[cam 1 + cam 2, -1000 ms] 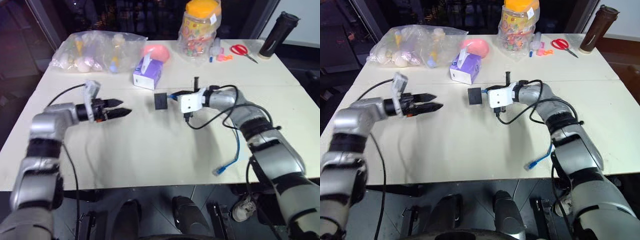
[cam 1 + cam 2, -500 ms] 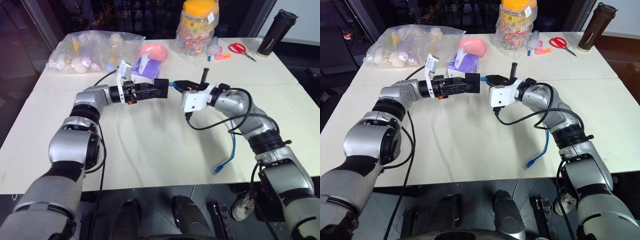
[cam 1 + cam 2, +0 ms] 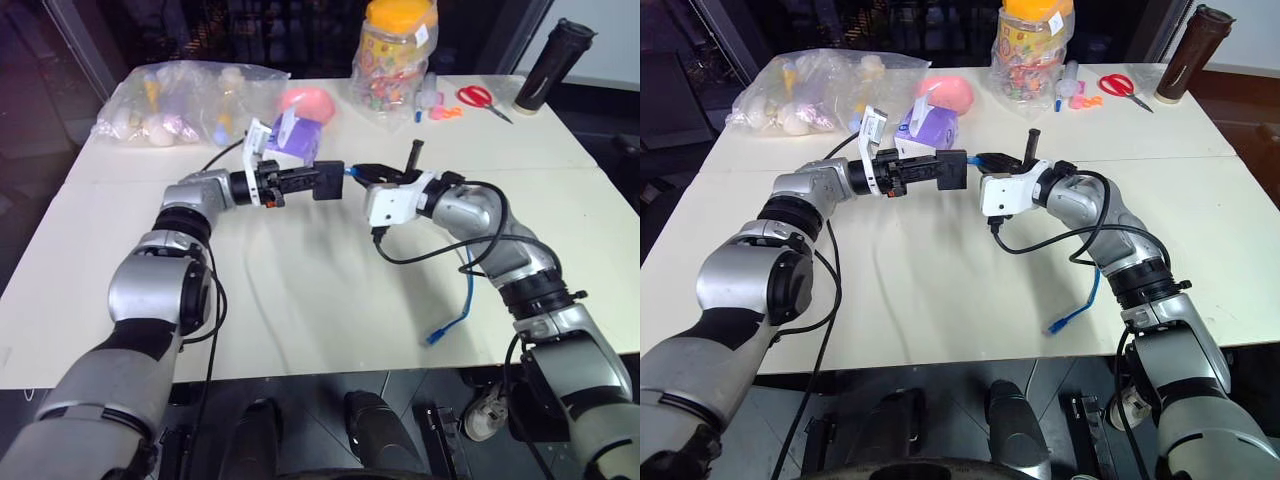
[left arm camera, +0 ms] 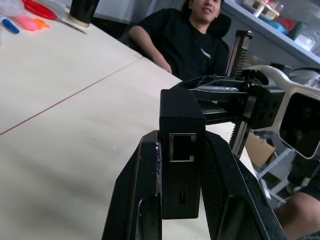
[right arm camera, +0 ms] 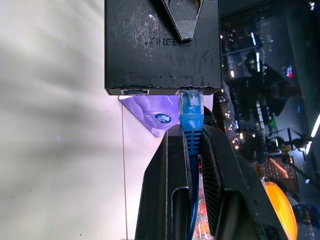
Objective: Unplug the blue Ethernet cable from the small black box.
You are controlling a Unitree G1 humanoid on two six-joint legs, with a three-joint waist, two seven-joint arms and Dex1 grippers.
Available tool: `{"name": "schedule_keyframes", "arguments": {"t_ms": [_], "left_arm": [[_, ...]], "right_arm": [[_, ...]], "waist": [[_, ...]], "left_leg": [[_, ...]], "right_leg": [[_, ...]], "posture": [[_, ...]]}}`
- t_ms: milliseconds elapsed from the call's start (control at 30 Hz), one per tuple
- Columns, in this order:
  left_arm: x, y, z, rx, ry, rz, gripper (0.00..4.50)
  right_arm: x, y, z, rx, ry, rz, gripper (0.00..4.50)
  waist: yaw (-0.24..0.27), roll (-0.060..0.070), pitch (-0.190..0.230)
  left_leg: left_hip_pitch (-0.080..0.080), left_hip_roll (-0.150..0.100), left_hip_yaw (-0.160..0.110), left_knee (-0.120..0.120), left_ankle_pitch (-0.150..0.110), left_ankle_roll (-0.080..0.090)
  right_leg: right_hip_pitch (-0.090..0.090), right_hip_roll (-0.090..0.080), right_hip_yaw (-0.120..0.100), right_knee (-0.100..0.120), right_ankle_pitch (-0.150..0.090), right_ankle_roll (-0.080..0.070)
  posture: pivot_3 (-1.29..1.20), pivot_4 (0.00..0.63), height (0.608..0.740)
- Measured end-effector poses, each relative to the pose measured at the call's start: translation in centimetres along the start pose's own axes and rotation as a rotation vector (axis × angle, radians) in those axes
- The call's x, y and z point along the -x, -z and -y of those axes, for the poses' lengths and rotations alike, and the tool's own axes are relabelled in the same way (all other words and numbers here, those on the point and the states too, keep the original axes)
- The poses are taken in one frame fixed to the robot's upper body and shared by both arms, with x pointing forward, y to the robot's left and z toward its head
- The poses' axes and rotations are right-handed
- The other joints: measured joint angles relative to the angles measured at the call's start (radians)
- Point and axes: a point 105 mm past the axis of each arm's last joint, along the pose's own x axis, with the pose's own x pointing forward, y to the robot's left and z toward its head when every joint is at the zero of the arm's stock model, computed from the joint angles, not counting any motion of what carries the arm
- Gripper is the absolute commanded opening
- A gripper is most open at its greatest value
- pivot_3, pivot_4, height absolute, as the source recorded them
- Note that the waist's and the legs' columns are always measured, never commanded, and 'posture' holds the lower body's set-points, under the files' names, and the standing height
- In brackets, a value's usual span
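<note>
Head views: left gripper (image 3: 322, 181) has come across from the left side of the table over the last second and is now clamped on the small matte black square box (image 3: 329, 180), held in the air above the cream tabletop (image 3: 300, 300), in front of the purple-white tissue box (image 3: 295, 137). Right gripper (image 3: 362, 172) faces it, pinched on the thin bright blue Ethernet cable (image 3: 466, 300) just behind the plug; the cable's slack runs back along the right arm and drops onto the tabletop, with the free blue plug (image 3: 436, 337) lying there. So both ends are now secured, which looks to me like the setup for a straight pull apart; plug not out yet. Left wrist view: black fingers (image 4: 135, 200) sit flat on both faces of the box, an empty square port facing the camera, right gripper just behind; a seated person in a black shirt (image 4: 187, 37) is across the table. Right wrist view: clear-tipped blue plug (image 5: 190, 107) still seated in the box edge, fingers (image 5: 165, 200) closed on the boot right below it, a second port empty beside it. Writing: the box face carries embossed lettering showing "GREE", last letter hidden by the left fingertip; smaller print below it is unreadable. The yellow-lidded clear candy jar (image 3: 398, 55) has a label I can't read.
</note>
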Motion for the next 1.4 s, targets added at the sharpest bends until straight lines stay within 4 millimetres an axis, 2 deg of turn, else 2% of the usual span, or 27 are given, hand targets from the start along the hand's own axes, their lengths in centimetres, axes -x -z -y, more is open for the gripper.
{"name": "schedule_keyframes", "arguments": {"t_ms": [33,67,100,167,233,300,367,400,500,667,833,933,1400], "left_arm": [[0.0,0.0,0.0,0.001,-0.001,0.001,0.45],[-0.1,0.0,0.0,0.002,-0.001,0.002,0.45],[-0.1,0.0,-0.1,0.006,-0.012,0.006,0.45],[0.0,0.0,-0.3,0.017,-0.025,0.016,0.45],[0.0,-0.1,-0.3,0.054,-0.024,0.045,0.45],[0.5,-0.7,-0.6,0.117,-0.042,0.121,0.45],[0.4,-1.4,-0.4,0.166,-0.021,0.179,0.45],[0.0,-1.4,0.0,0.183,0.003,0.184,0.45],[-0.6,-1.7,1.3,0.235,0.111,0.195,0.45],[-1.0,-2.5,4.4,0.233,0.351,0.15,0.45],[-2.1,-2.3,6.0,0.29,0.459,0.149,0.45],[-2.1,-2.1,6.4,0.321,0.48,0.143,0.45],[-2.0,-2.2,6.2,0.332,0.439,0.16,0.45]], "right_arm": [[0.0,0.0,0.0,-0.004,-0.001,-0.004,0.0],[0.1,0.0,0.0,-0.016,-0.001,-0.007,0.88],[0.3,-0.3,0.0,-0.04,0.004,0.002,1.21],[0.7,-0.8,-0.4,-0.082,0.003,0.017,2.22],[2.4,0.0,-1.1,-0.259,0.033,-0.046,3.25],[4.5,0.7,-1.4,-0.704,0.174,-0.065,3.25],[5.7,-0.3,-1.0,-1.116,0.277,0.03,3.25],[6.1,-1.1,-0.2,-1.256,0.308,0.101,3.25],[7.5,-3.5,1.7,-1.536,0.317,0.295,3.25],[7.7,-4.5,1.4,-1.87,0.339,0.434,3.25],[7.2,-5.3,2.9,-1.943,0.398,0.543,3.25],[7.3,-5.3,3.5,-1.958,0.429,0.577,3.25],[6.4,-6.7,2.4,-1.957,0.349,0.543,3.25]], "waist": [[0.0,0.0,0.0],[0.0,0.0,0.0],[0.0,0.0,0.0],[0.001,0.0,0.0],[0.009,0.0,0.0],[0.017,0.0,0.0],[0.019,0.0,0.0],[0.02,0.0,0.0],[0.026,0.0,0.0],[0.024,0.001,0.0],[0.024,0.001,0.0],[0.024,0.001,0.0],[0.025,0.001,0.0]], "left_leg": [[0.0,0.0,0.0,0.0,0.0,0.0],[0.0,0.0,0.0,0.0,0.0,0.0],[0.0,0.0,0.0,0.0,0.0,0.0],[0.0,0.0,0.0,0.0,0.0,0.0],[-0.001,0.0,-0.002,0.0,0.0,0.0],[-0.002,0.0,-0.004,0.0,0.0,0.0],[-0.002,0.0,-0.003,0.0,0.0,0.0],[-0.001,0.0,-0.003,0.0,0.0,0.0],[0.001,0.0,-0.004,0.0,0.0,0.0],[0.001,0.001,-0.004,0.0,0.0,0.0],[0.0,0.001,-0.004,-0.001,0.0,0.0],[0.0,0.001,-0.004,0.0,0.0,0.0],[0.0,0.001,-0.004,-0.001,0.0,0.0]], "right_leg": [[0.0,0.0,0.0,0.0,0.0,0.0],[0.0,0.0,0.0,0.0,0.0,0.0],[0.0,0.0,0.0,0.0,0.0,0.0],[0.0,0.0,0.0,0.0,0.0,0.0],[0.001,0.0,-0.001,0.0,0.0,0.001],[0.001,0.0,-0.002,0.0,0.0,0.001],[0.0,0.0,-0.001,0.001,0.0,0.0],[0.0,0.0,-0.002,0.002,0.0,0.0],[0.003,0.0,-0.003,0.001,0.0,-0.001],[0.003,0.0,-0.002,0.001,0.0,-0.001],[0.002,0.0,-0.003,0.001,0.0,-0.001],[0.002,0.0,-0.002,0.0,0.0,-0.001],[0.002,0.0,-0.003,0.0,0.0,-0.001]], "posture": [[0.0,0.15,0.739],[0.0,0.15,0.739],[0.0,0.15,0.739],[0.0,0.15,0.739],[0.0,0.15,0.739],[0.0,0.15,0.739],[0.0,0.15,0.739],[0.0,0.15,0.739],[0.0,0.15,0.739],[0.0,0.15,0.739],[0.0,0.15,0.739],[0.0,0.15,0.739],[0.0,0.15,0.739]]}}
